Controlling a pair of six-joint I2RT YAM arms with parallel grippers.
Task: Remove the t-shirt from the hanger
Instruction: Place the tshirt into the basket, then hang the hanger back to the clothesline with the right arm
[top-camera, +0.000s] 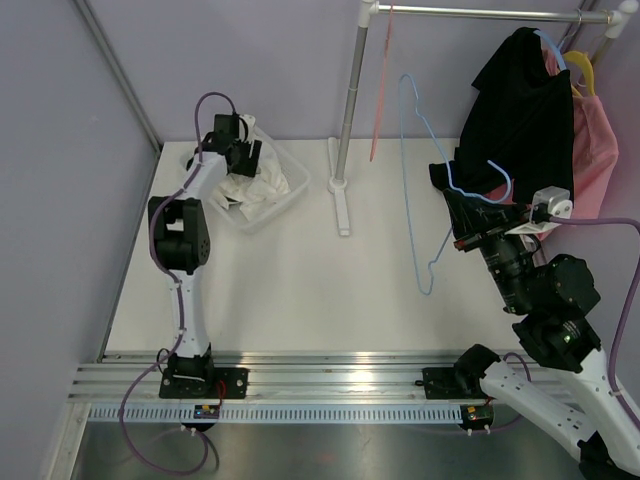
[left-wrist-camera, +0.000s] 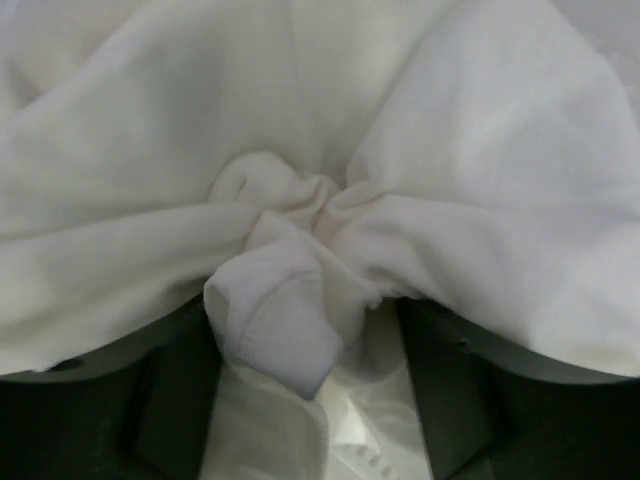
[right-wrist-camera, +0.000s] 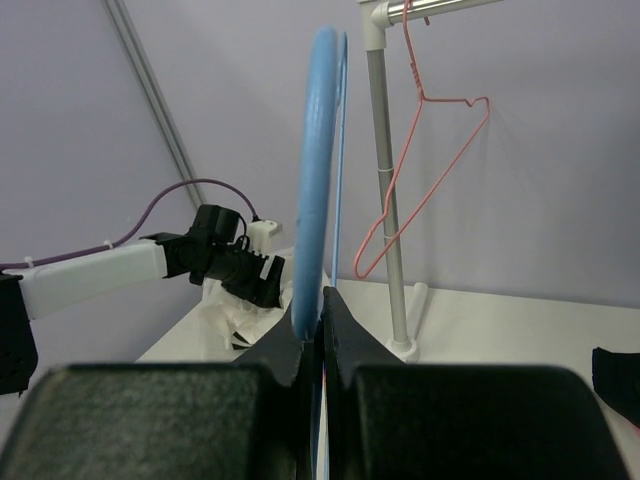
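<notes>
The white t-shirt (top-camera: 262, 185) lies crumpled in a clear bin (top-camera: 300, 180) at the upper left of the overhead view, off any hanger. The left gripper (top-camera: 238, 148) is down in that bin on top of the cloth. In the left wrist view its dark fingers (left-wrist-camera: 175, 400) stand apart at the bottom corners, with a folded hem of the shirt hanging between them. The cloth covers the fingertips, so whether any of it touches them is hard to say.

On the right side the right gripper (right-wrist-camera: 322, 305) is clamped on the blue hanger (right-wrist-camera: 318, 150). The right wrist view shows the two black fingers pressed together on its neck, with the hanger rising straight up the middle of the frame. That hanger is bare and held above the table (top-camera: 330, 290), apart from the shirt.

Behind it, at the upper right of the overhead view, a black garment (top-camera: 525, 110) and a pink garment (top-camera: 595, 150) hang from the rack (top-camera: 350, 100), with a yellow hanger (top-camera: 585, 70) between them. A pink wire hanger (right-wrist-camera: 450, 99) hangs empty from the rail.

A small coloured sticker (top-camera: 207, 410) on the rail by the left arm's base is too small to read.
</notes>
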